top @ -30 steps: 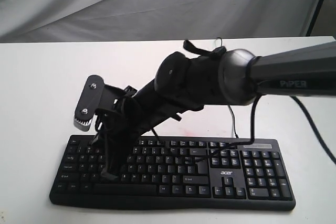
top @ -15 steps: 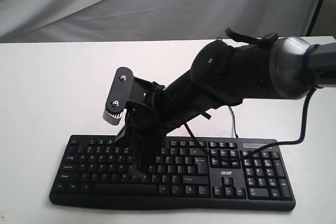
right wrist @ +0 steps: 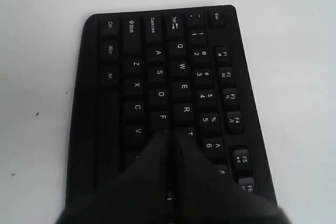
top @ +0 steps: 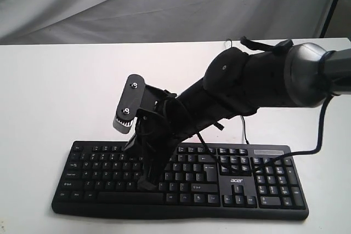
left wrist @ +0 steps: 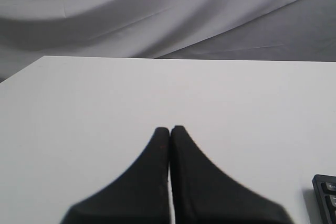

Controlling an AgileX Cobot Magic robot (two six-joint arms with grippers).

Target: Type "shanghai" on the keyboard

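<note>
Keyboard (top: 236,190) placement comes first in the exterior view: the wide black board lies along the near edge of the white table (top: 55,91), its number pad (top: 271,182) to the right and the white acer logo (top: 236,181) beside it. The right arm (top: 258,83) reaches in from the right and crosses the middle, slanting down to the left half of the keys. The right gripper (top: 147,183) points down at the letter rows, its black fingers drawn together into one narrow tip. Whether the tip presses a key or only hangs just above it cannot be told. The grey and black wrist camera (top: 129,105) sits above the gripper. A grey cloth (top: 164,4) hangs behind the table.

The left wrist view shows the left gripper (left wrist: 169,129) over bare table (left wrist: 79,103), its two fingers pressed flat together with nothing between them. A corner of the keyboard (left wrist: 326,198) shows at the picture's edge, apart from the gripper.

The right wrist view looks along the keyboard (right wrist: 157,72). The right gripper (right wrist: 170,134) is closed to a single point, holding nothing, with its tip just beside the F key (right wrist: 163,117) and near the T. White table (right wrist: 37,51) lies on both sides of the board.
</note>
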